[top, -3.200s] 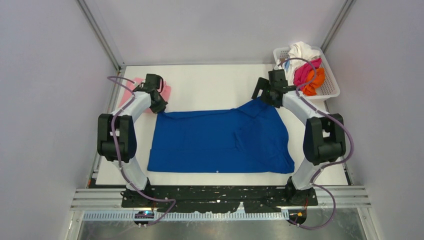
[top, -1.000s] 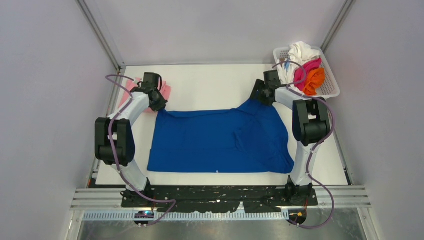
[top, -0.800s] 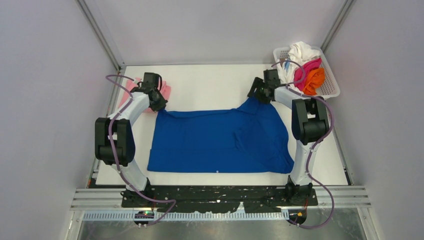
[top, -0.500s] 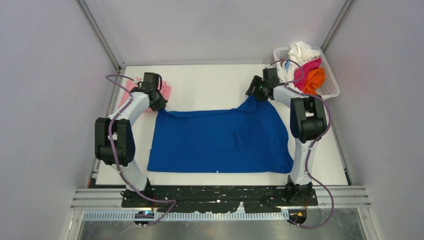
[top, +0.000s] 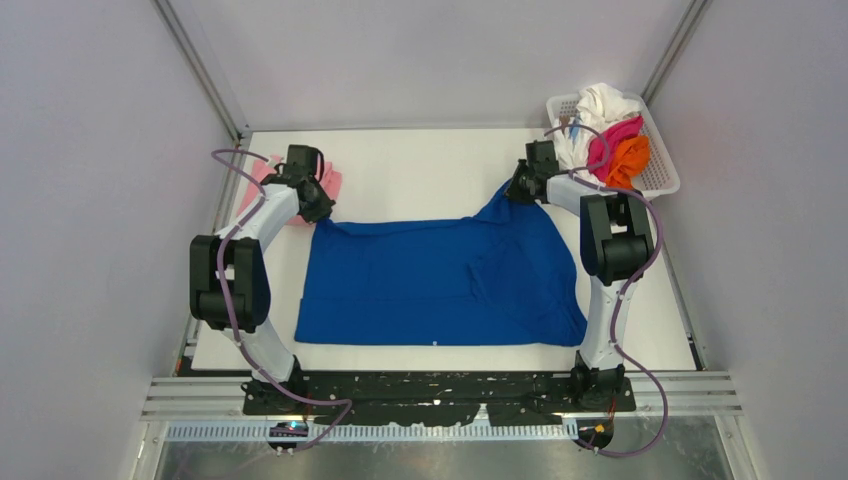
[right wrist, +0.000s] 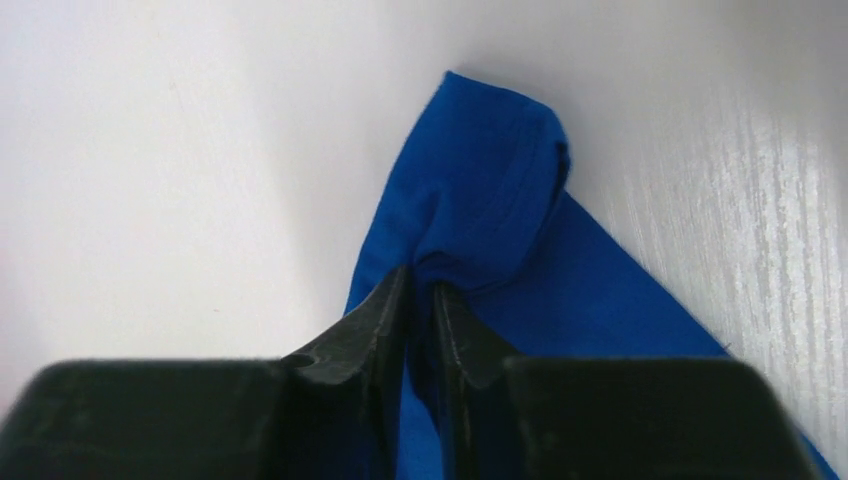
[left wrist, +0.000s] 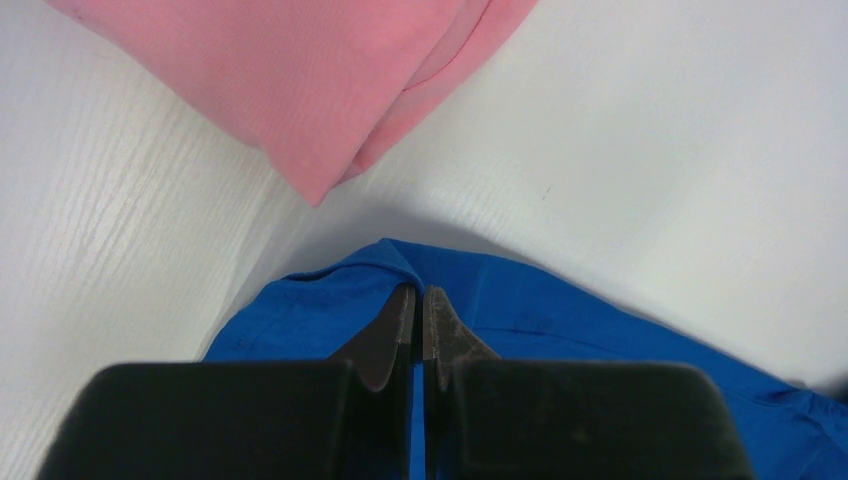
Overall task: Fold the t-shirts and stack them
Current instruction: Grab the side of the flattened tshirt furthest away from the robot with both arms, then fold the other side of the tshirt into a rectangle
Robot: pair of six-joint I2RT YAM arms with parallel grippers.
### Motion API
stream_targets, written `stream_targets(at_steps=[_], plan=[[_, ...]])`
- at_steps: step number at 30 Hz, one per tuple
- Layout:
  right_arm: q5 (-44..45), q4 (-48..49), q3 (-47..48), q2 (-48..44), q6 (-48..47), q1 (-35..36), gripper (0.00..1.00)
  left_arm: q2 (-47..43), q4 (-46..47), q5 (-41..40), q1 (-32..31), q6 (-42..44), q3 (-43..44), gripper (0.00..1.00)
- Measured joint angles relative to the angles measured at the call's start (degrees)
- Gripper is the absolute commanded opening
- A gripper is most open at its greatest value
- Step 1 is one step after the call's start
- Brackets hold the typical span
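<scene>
Royal blue tee (top: 440, 280), soft matte knit, lies spread nearly flat across mid table (top: 420, 165), creased right of centre; tabletop is white w/ faint wood grain. L gripper (left wrist: 418, 295) is pinched tight on its far-left corner. R gripper (right wrist: 420, 282) is clamped on the far-right corner, cloth bunched into a rounded fold. Folded pink tee (left wrist: 300, 80) sits near L corner, not touching. White mesh basket (top: 662, 172), far right, holds crumpled tees (top: 612, 142): white, magenta, orange.

1. I am seeing a white wood-grain table (top: 420, 165) filling the middle.
2. I am looking at plain grey walls (top: 90, 200) enclosing it on three sides.
3. I am noticing aluminium posts (top: 200, 70) rising at both back corners.
</scene>
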Motion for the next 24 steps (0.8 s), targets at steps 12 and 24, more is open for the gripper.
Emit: stream_targets(at_steps=[12,24], plan=[[2.86,1.09,-5.84,-5.29,0.07,-0.15,0.05,-0.48,0.02,0.81,0.00,0.00,-0.11,0.00],[12.50,-6.51,-17.09,-29.24,-0.24,2.95,0.05,-9.53,1.77,1.60,0.00,-0.04,-7.54,0.00]])
